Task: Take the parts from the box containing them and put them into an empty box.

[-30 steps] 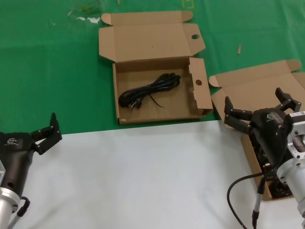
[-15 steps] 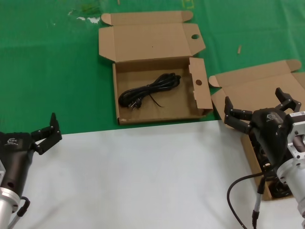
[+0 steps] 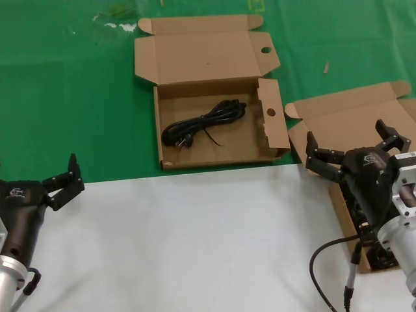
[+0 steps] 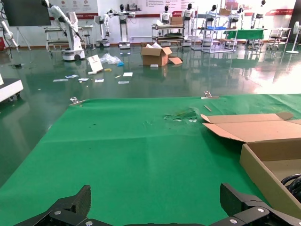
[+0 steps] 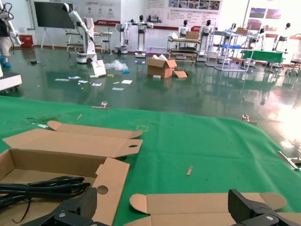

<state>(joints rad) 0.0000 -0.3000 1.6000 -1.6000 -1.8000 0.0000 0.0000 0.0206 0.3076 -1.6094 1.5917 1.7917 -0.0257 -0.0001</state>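
Right gripper (image 3: 351,151) hovers wide-jawed over the plain-lidded box (image 3: 344,120) (left gripper (image 3: 64,177) parked, jaws wide)

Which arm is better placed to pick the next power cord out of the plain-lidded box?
The right. The right gripper hangs open directly over the plain-lidded box, at the robot's right. The left gripper, also open, sits over the white sheet at the far left, to the left of the holed box.

The left gripper (image 3: 64,182) is held raised at the near left, fingers spread. The right gripper (image 3: 351,148) is raised at the right, fingers splayed wide.
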